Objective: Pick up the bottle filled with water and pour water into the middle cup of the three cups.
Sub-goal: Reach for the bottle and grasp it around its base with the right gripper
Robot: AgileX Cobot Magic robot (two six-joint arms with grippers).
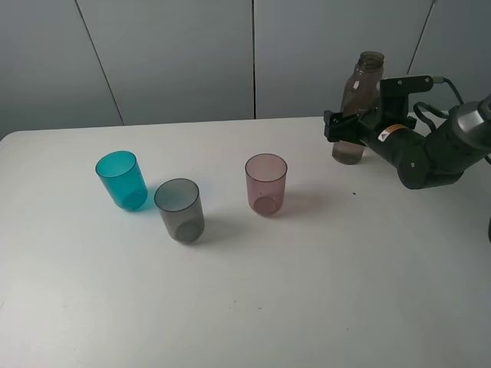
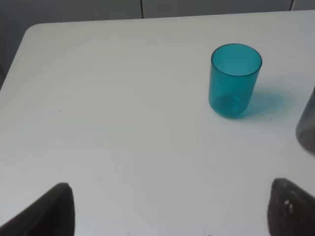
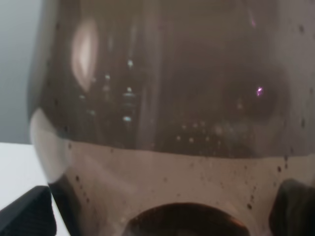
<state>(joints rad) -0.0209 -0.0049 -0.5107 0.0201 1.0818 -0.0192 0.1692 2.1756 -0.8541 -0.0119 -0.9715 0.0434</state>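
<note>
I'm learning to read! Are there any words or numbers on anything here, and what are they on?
The sticker on the right arm: white and orange, too small to read.
The bottle, teal cup, grey cup and pink cup: no words or numbers to see.

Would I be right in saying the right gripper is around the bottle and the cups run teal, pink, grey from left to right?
Only the order is wrong: the exterior high view shows teal cup, grey cup, pink cup from left to right. The right gripper is around the bottle.
</note>
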